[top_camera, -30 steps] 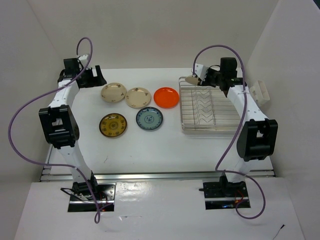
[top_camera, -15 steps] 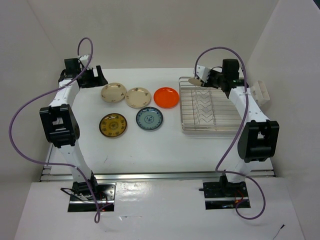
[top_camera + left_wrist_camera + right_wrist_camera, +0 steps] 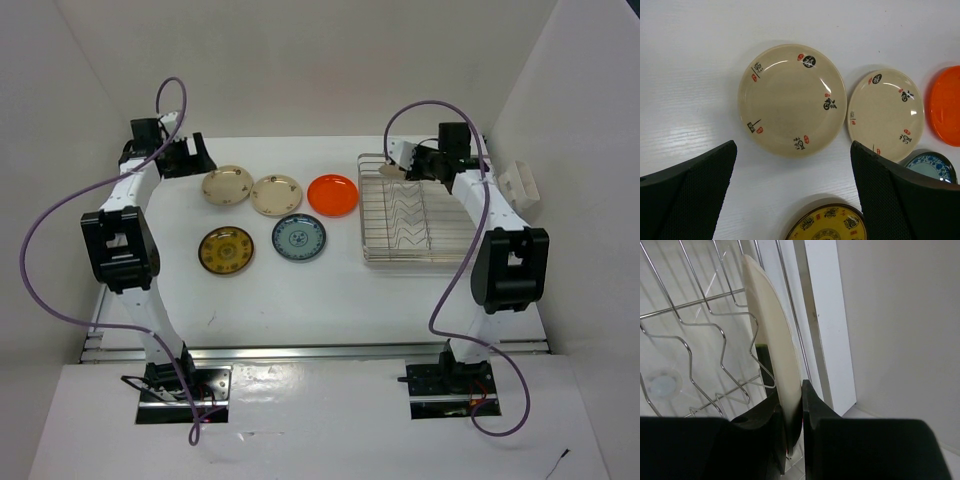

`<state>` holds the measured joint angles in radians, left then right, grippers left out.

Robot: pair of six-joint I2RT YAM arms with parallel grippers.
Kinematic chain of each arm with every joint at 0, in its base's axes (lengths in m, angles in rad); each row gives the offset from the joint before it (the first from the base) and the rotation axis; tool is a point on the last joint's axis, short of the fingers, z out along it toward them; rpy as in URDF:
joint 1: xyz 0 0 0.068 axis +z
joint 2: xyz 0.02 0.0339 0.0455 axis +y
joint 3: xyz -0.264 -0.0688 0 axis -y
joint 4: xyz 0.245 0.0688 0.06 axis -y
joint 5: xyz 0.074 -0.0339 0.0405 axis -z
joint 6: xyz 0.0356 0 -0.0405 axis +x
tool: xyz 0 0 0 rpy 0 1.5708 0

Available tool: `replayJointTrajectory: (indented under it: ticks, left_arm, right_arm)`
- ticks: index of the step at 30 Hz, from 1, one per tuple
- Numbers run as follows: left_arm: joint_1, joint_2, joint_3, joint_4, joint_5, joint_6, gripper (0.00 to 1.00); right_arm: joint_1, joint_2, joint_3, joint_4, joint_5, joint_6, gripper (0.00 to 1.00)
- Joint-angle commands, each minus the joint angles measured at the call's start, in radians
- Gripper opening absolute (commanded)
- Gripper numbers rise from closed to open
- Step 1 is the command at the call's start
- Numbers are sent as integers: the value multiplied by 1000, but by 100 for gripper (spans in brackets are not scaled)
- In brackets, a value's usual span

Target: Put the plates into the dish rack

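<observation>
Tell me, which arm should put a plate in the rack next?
Right: the right tool pinches a cream plate on edge over the dish rack's far end. The left tool hangs open above flat plates.

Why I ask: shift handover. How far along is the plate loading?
Done: nothing; the dish rack holds no plate. In hand: the right pincer grips a cream plate on edge at the rack's far end. Left: two cream plates, an orange plate, a yellow-brown plate and a blue-grey plate on the table.
</observation>
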<state>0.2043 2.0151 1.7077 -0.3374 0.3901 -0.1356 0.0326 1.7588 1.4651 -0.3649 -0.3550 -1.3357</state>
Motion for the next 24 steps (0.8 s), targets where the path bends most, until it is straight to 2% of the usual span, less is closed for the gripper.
replayJointTrajectory:
  ticks: [1,3,4,7,8,11,14,15,17,18,21,24]
  left_arm:
    - [3,33,47,11,30,-19,100]
    - [3,63,68,-11,52,-31,100]
    - [3,79,79,-21,52,-41,100]
    - [3,137,112,-55,52,-105,100]
    - [3,137,112,-55,52,-136,100]
    - [3,126,31,23,30,-177,100]
    - [3,126,4,47,10,-189,100]
    - [3,152,4,47,10,-202,100]
    - [13,172,4,47,10,-214,97]
    - [14,187,4,63,10,-229,97]
    - [23,197,-25,100,10,-263,94]
    - [35,223,-36,129,10,-306,91]
  right_arm:
    - [-7,22,26,66,16,-31,15]
    - [-7,22,46,66,16,9,51]
    - [-7,22,46,66,16,27,56]
    - [6,31,92,87,109,185,81]
    - [18,31,109,78,141,266,85]
    - [32,19,193,26,130,390,88]
    - [32,-28,238,26,70,619,88]
    - [32,-45,238,47,10,742,86]
    - [32,-106,192,111,-74,849,83]
    - [32,-146,167,136,-179,922,82]
    - [41,-196,61,256,-319,1080,82]
    - [41,-209,38,281,-369,1188,82]
